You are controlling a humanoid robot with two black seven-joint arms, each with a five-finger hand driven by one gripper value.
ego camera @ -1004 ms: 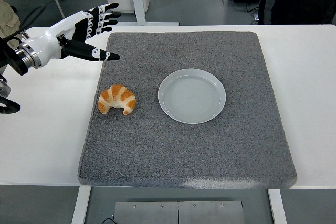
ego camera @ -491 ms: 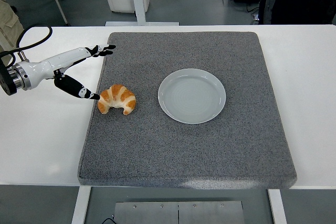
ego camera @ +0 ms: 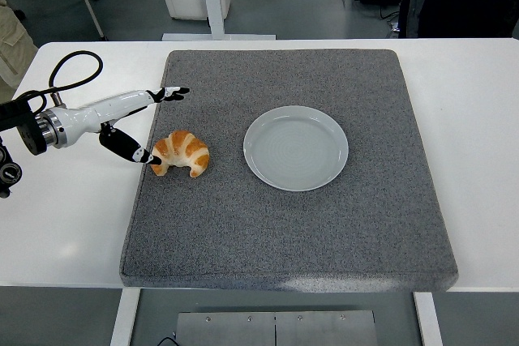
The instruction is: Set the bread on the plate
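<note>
Bread (ego camera: 182, 153) lies on grey mat (ego camera: 324, 232), just left of plate (ego camera: 296, 147), not touching it. Left hand (ego camera: 136, 123) at bread's far-left side, fingers (ego camera: 172, 92) spread wide, thumb tip touching crust, nothing gripped yet. Advice: close fingers round bread w/ light pressure, lift clear, carry right to plate centre. No readable writing or brand.

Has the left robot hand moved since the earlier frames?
Yes. The left robot hand came down from beyond the mat's far left corner to the croissant's left end, open.
</note>
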